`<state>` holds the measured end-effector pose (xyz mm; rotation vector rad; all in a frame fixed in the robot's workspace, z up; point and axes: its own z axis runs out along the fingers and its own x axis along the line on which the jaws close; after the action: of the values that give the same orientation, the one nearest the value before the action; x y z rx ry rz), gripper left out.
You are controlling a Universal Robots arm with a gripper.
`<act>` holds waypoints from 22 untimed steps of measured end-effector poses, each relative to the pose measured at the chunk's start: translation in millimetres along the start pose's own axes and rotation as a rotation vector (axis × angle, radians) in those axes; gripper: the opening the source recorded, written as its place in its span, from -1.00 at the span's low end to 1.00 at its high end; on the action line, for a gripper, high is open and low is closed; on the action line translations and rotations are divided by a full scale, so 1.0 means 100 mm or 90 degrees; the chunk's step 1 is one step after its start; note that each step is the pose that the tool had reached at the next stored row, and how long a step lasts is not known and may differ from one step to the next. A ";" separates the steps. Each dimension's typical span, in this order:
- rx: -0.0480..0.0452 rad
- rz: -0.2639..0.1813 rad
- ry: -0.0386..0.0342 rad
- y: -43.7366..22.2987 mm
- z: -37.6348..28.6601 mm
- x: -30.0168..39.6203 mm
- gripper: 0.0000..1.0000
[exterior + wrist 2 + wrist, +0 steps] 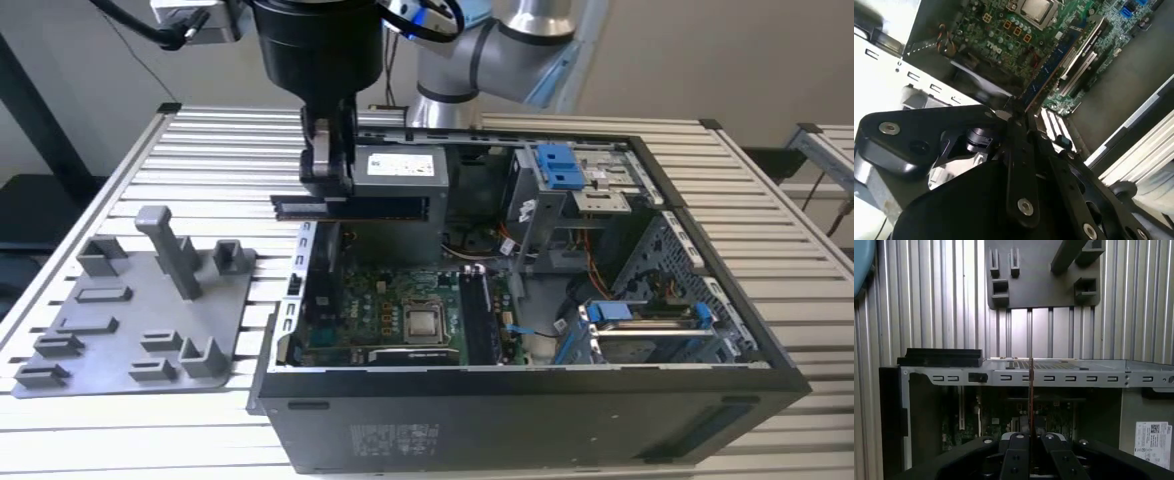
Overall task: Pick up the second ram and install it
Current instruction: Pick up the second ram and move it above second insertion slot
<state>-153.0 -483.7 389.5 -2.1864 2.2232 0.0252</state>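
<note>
The end effector (pixel 324 190) is pinching the second ram (pixel 387 207), its 2 fingers pressed onto the stick's flat faces near the middle of its length. The stick hangs in the air with its long side level, running along the exterior view's left-right line. In the first wrist view it shows edge-on as a thin line (pixel 1031 390) rising from between the fingertips.

The second ram is above the far left part of the open computer case (pixel 534 385), just in front of the power supply (pixel 387 165) and well clear of the motherboard (pixel 374 300) below. The memory slots (pixel 478 315) lie nearer and toward the exterior view's right of the stick. The grey fixture plate (pixel 107 300) sits on the worktop (pixel 200 150) to the exterior view's left of the case, apart from the end effector.

The step in hand looks like carrying the stick to its slot. Doing it well calls for these things:
- Keep the board upright in the grip.
- Keep its lower edge parallel to the slot and clear of the case rim and cables.
- Press straight and evenly, since uneven pressing could tip either end.

Whether the stick is square to the slot cannot be told from here.
</note>
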 end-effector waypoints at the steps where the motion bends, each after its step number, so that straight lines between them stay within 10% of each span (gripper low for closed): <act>1: 0.0000 0.000 0.0000 -0.030 0.000 -0.001 -0.72; 22: 0.0000 0.000 -0.0001 -0.724 0.004 -0.012 -0.72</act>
<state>-80.6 -483.7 389.5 -2.1864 2.2232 0.0253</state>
